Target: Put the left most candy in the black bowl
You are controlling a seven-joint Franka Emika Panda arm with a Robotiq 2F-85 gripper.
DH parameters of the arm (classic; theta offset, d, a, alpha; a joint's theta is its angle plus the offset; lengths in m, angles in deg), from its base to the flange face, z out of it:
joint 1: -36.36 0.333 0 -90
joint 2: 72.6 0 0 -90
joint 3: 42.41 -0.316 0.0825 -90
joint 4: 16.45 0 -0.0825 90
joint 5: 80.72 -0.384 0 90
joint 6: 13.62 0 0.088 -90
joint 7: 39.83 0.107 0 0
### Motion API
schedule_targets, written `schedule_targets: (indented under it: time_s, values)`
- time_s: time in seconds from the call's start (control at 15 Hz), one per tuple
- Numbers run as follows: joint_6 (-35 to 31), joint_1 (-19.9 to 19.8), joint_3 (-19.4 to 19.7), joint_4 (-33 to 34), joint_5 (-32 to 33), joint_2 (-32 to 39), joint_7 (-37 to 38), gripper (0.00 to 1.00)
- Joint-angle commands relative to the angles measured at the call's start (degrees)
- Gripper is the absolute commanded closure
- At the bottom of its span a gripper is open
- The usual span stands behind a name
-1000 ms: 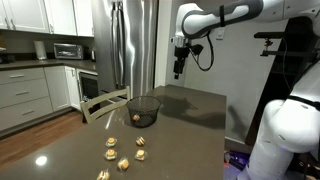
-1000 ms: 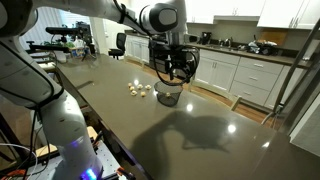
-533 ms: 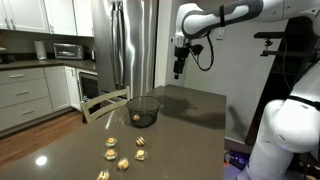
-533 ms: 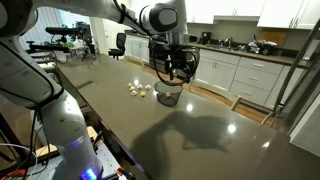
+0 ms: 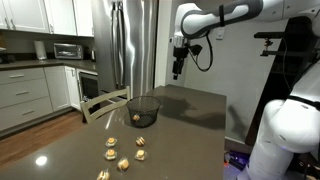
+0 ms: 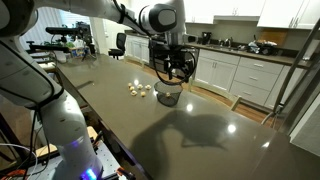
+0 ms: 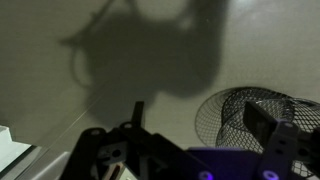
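I have the gripper hanging high above the dark surface, well clear of everything on it. In the wrist view its two fingers stand wide apart with only bare surface, shadow and part of the bowl below between them, so it is released and carries nothing.

The black bowl stands upright on the surface, below the gripper and to its left in an exterior view. Its wall is open wire mesh. In an exterior view the gripper sits just above the black bowl in the picture, without touching it. From the wrist, the black bowl lies on the right, partly behind the right-hand finger.

One candy shows pale through the mesh low on the bowl's left side. It looks to be lying inside on the bottom, though I cannot be certain it is not just resting against the wall. I cannot make it out from the wrist.

The other candies lie scattered on the surface nearer the camera, apart from the bowl. In an exterior view the other candies form a small cluster just left of the bowl.
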Motion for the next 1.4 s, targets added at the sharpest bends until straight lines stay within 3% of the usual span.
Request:
schedule_targets:
  time_s: [0.0,0.67,1.33]
  values:
    - [0.1,1.2,-0.9,0.8,-2.0,1.4,-0.1,0.0]
    - [0.7,7.6,-6.1,0.4,-8.4,4.4,-1.1,0.0]
    - [0.4,13.3,-11.9,-1.2,-8.9,5.8,-3.5,0.0]
